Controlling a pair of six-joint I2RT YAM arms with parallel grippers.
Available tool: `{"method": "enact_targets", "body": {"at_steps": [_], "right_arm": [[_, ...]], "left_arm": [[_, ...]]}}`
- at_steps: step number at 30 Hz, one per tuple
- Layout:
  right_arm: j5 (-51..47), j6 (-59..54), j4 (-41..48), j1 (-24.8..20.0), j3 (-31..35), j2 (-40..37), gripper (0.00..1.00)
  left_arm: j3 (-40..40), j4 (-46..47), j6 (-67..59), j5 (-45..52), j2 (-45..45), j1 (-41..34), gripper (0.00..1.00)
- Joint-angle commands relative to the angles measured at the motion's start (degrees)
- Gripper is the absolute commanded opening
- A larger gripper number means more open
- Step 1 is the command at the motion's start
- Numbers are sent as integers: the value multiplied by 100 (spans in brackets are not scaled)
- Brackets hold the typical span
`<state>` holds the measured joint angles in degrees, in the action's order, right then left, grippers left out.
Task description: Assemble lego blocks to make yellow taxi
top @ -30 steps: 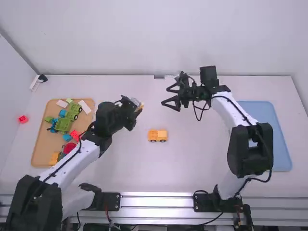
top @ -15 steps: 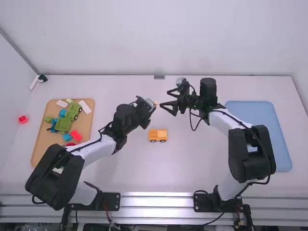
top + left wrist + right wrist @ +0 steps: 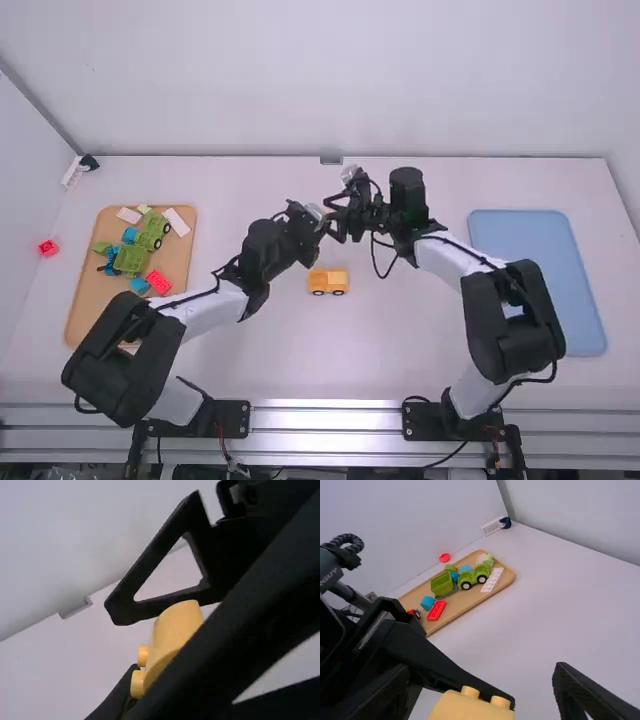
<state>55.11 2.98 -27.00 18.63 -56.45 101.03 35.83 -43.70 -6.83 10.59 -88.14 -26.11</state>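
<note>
Jaws of the left gripper [image 3: 322, 222] pinching a yellow block [image 3: 175, 630] — right gripper [image 3: 335, 223] holding its jaws spread near it, yellow wheeled piece [image 3: 328, 281] sitting on the desk [image 3: 400, 350].

Low in the left wrist view, a thick black finger [image 3: 235, 635] is covering part of the yellow, studded plastic block [image 3: 174, 627]; the right wrist view's bottom edge is cutting it off. At the high view's left, the white-and-black left arm [image 3: 205, 310] is hiding the tan wooden tray's [image 3: 80, 308] lower right.

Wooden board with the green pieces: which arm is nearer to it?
Left. The left arm overlaps the wooden board's near corner in the high view; the right arm is well off to its right.
</note>
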Motion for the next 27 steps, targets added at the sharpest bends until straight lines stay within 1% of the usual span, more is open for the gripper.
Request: {"method": "enact_targets", "body": {"at_steps": [1, 2, 3, 4, 8, 10, 11, 12, 13, 14, 15, 16, 17, 18, 20, 22, 23, 24, 25, 26, 27], "right_arm": [[-186, 24, 20, 72, 24, -4, 70], [-210, 26, 22, 87, 24, -4, 63], [-234, 24, 28, 94, 24, -4, 59], [-249, 26, 31, 92, 24, -4, 59], [-249, 26, 9, 92, 24, -4, 47], [-245, 26, -37, 92, 24, -4, 41], [-245, 26, -96, 92, 24, -4, 35], [-247, 26, -101, 92, 24, -4, 34], [-247, 24, -131, 92, 24, -4, 29], [-245, 26, -168, 92, 24, -4, 25], [-249, 28, -243, 92, 24, -4, 22], [-247, 26, -260, 92, 24, -4, 20], [-247, 24, -291, 87, 24, -4, 15], [-240, 26, -358, 44, 7, -9, 11], [-118, -35, -332, -52, -63, -11, 11], [153, -273, -101, -219, -221, -39, 11], [492, -540, 144, -363, -396, -63, 11], [640, -682, 278, -409, -468, -63, 11], [914, -914, 509, -483, -597, -63, 9], [1388, -1460, 1060, -597, -844, -63, 8], [1582, -1764, 1381, -638, -962, -63, 8]], "left_arm": [[31, -98, 238, -120, -7, -31, 2], [31, -120, 238, -125, -7, -24, 2], [31, -133, 236, -125, -7, -2, 2], [31, -149, 240, -129, -7, 7, 2], [28, -236, 391, -409, -7, -37, 2], [31, -267, 452, -402, -7, -37, 2], [31, -293, 452, -400, -7, -37, 3], [31, -293, 450, -402, -7, -37, 4], [31, -313, 450, -402, -7, -37, 8], [31, -339, 450, -402, -7, -37, 18], [31, -374, 452, -407, -7, -35, 47], [31, -385, 455, -404, -7, -22, 67], [31, -391, 457, -402, -7, 2, 99], [28, -326, 459, -411, -4, 20, 99], [28, -273, 688, -398, 0, 28, 99], [31, -87, 890, -149, 122, 35, 99], [66, 127, 719, 472, 273, 116, 99], [96, 232, 623, 767, 326, 170, 99], [170, 420, 503, 1322, 413, 286, 99], [378, 839, 96, 2474, 485, 544, 99], [496, 1038, 2, 2951, 485, 675, 99]]}}
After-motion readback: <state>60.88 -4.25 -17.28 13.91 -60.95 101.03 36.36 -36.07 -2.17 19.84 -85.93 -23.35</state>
